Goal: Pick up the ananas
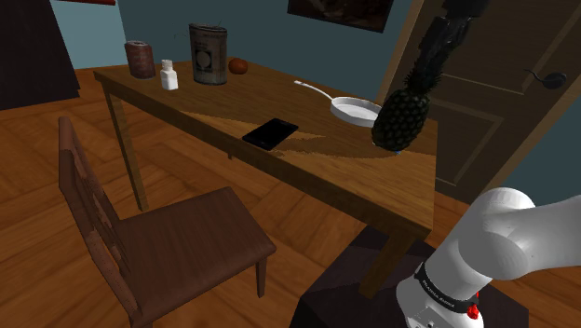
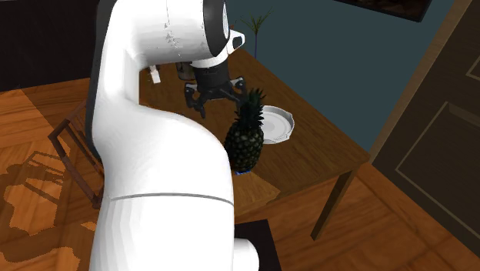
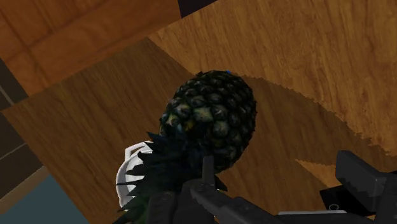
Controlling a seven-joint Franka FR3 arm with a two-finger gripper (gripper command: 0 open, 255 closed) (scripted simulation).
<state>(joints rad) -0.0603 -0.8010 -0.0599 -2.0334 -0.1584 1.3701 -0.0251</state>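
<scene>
Gripper (image 3: 277, 170) open, clasping nothing, at 1 o'clock of ananas (image 1: 400, 119), shoulder view. Crown beside one finger: closing could miss, toppling it

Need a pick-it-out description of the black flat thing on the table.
On the long wooden table, look near the edge facing the chair. The black slab lies there, apart from the white pan: the only flat, dark rectangle on it.
</scene>
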